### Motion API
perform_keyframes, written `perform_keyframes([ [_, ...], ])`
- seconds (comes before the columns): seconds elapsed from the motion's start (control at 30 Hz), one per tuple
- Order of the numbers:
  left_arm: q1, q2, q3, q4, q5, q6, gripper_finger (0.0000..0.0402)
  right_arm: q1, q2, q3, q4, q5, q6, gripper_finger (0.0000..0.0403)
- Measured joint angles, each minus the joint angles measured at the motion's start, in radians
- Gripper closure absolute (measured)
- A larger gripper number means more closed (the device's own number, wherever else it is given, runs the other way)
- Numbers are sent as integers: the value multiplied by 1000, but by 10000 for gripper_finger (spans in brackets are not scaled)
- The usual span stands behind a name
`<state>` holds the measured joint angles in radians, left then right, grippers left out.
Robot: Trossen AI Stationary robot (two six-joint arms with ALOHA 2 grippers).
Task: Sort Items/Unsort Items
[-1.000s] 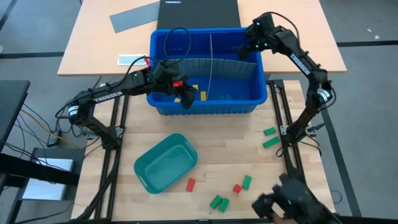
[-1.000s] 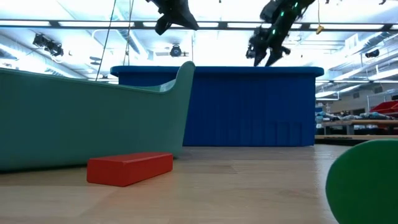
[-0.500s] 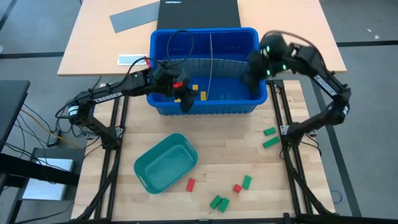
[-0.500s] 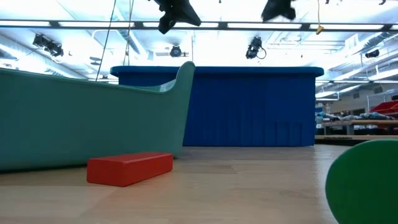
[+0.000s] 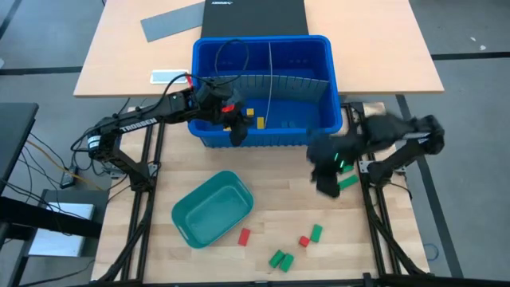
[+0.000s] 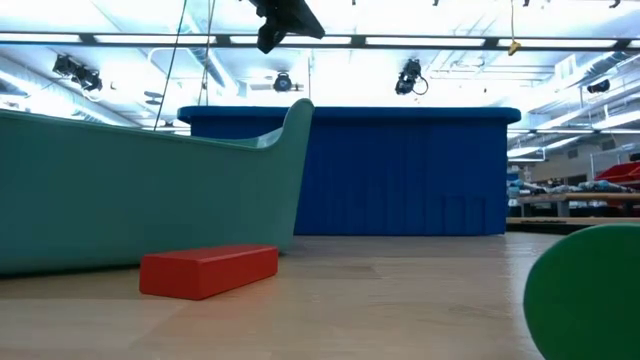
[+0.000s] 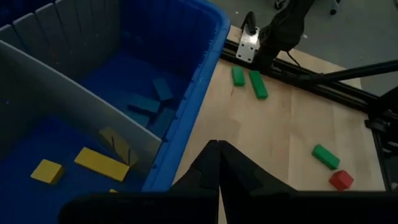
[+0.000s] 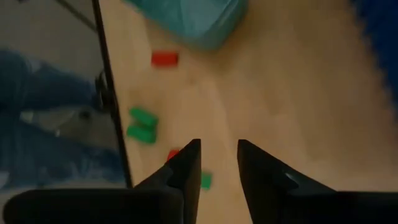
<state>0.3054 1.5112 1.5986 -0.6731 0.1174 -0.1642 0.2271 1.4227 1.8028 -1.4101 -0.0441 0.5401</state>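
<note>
On the table lie two red blocks, five green blocks; left tool clenched, right tool parted.

Pale, matt wood-grain table. Near the left end effector, a glossy blue plastic bin. Smooth teal plastic tray. Small blocks look like smooth plastic. Black metal rails beside the right end effector.

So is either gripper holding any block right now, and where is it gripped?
No. The left gripper is shut on nothing over the blue plastic bin; the right gripper is slightly open, empty.
</note>
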Motion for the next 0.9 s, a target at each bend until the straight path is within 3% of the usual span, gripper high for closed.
perform_keyframes([
  [0.2,0,0,0,-2,34,6,396,196,124,-81,25,-16,194,256],
  [0.5,0,0,0,-28,92,65,396,353,355,-115,259,-131,344,195],
  [0.9,0,0,0,-62,94,93,396,439,594,-115,266,0,417,136],
])
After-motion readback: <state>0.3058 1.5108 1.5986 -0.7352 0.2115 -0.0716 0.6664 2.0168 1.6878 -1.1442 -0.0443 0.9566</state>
